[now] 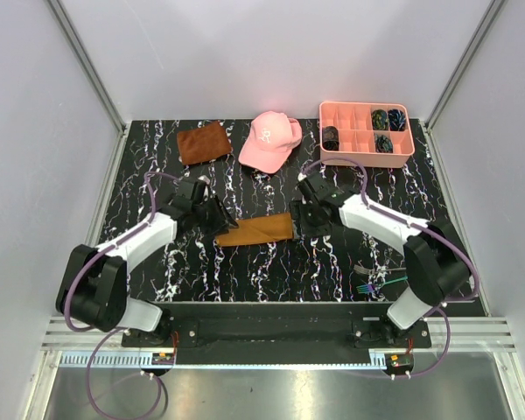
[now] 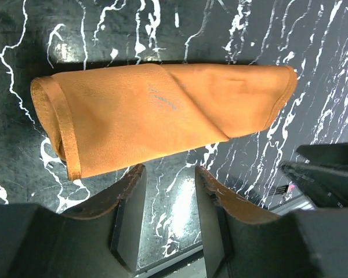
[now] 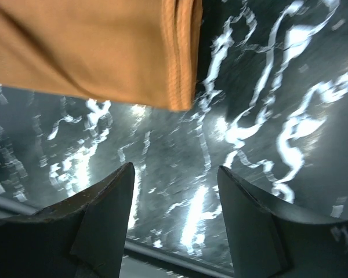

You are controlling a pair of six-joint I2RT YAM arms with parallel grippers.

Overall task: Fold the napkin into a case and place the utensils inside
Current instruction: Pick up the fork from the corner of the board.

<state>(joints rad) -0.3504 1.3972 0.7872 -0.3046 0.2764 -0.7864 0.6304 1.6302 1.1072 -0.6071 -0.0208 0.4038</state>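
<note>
The orange-brown napkin (image 1: 255, 231) lies folded as a narrow, long pouch on the black marbled table, between the two grippers. It fills the upper part of the left wrist view (image 2: 162, 113) and the top left of the right wrist view (image 3: 87, 49). My left gripper (image 1: 220, 215) is open and empty at the pouch's left end, its jaws just off the cloth edge (image 2: 169, 174). My right gripper (image 1: 299, 217) is open and empty at the pouch's right end (image 3: 174, 174). The iridescent utensils (image 1: 374, 282) lie near the right arm's base, a fork among them.
A smaller rust-brown cloth (image 1: 203, 142) lies at the back left. A pink cap (image 1: 271, 140) sits at the back centre. A pink compartment tray (image 1: 365, 149) with dark items stands at the back right. Grey walls enclose the table.
</note>
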